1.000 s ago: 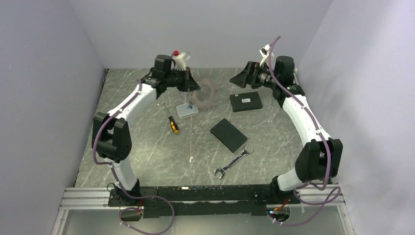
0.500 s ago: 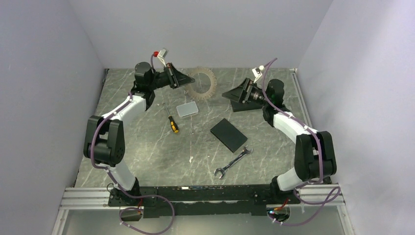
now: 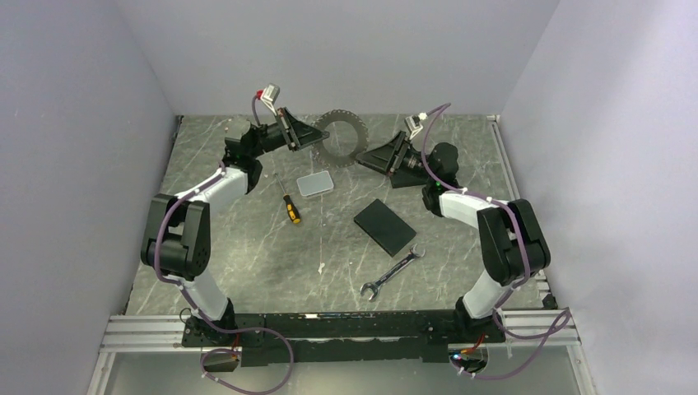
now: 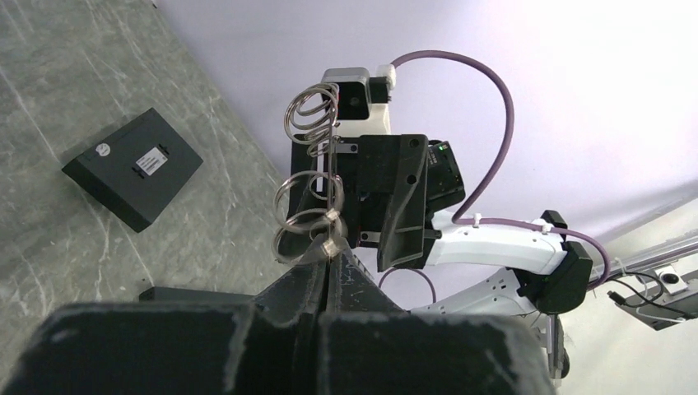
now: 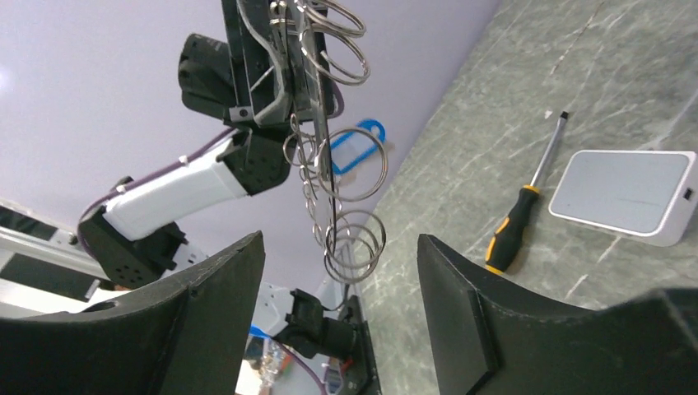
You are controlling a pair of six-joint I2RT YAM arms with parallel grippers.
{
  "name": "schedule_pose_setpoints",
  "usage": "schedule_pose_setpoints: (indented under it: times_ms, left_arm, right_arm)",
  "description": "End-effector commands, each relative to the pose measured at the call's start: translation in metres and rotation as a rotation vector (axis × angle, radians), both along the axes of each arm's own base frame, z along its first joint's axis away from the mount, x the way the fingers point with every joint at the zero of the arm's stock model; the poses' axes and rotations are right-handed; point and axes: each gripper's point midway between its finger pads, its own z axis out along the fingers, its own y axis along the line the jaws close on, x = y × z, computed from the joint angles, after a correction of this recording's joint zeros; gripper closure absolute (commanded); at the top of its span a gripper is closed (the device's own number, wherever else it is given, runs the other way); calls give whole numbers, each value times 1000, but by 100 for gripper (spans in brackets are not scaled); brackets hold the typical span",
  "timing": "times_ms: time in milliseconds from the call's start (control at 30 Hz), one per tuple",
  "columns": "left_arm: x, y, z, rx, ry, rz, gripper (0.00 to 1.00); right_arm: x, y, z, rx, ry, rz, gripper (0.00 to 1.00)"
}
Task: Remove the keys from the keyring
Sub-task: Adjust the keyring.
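Now, your left gripper (image 3: 316,137) pinches the keyring (image 3: 346,122) aloft at its nine o'clock over the table (image 3: 247,247); your right gripper (image 3: 368,155) gapes wide at its four o'clock. Close off-centre and the keys (image 5: 355,243) could twist the ring loose.

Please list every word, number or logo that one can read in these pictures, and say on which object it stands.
No text can be read anywhere.
On the black box: a white label and a round mark, both too small to read.
On the blue tag hanging from the keyring: no legible writing.
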Motion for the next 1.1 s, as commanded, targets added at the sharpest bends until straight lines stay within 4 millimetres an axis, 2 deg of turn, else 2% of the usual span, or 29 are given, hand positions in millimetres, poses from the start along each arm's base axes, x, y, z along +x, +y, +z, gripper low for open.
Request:
schedule_pose_setpoints:
  times_ms: [0, 233, 533, 667, 833, 933, 1067]
  left_arm:
    - [-15, -1, 31, -60, -91, -7, 100]
    - [-15, -7, 25, -93, -82, -5, 100]
    - [-13, -15, 13, -87, -41, -17, 100]
    - [-11, -16, 9, -80, -19, -17, 100]
    - [-10, -17, 4, -63, -6, -19, 100]
    - [-8, -17, -2, -30, -6, -22, 100]
    - [-7, -14, -5, 31, -41, -44, 86]
  right_arm:
    - [-5, 10, 36, 107, -78, 9, 30]
    - [-4, 24, 36, 161, -27, 19, 42]
    - [-1, 24, 37, 195, -5, 9, 67]
    - [-2, 23, 40, 197, -24, 11, 73]
    - [0, 21, 42, 194, -36, 10, 100]
    - [3, 11, 45, 196, -49, -12, 100]
    - [9, -4, 52, 191, -81, -41, 100]
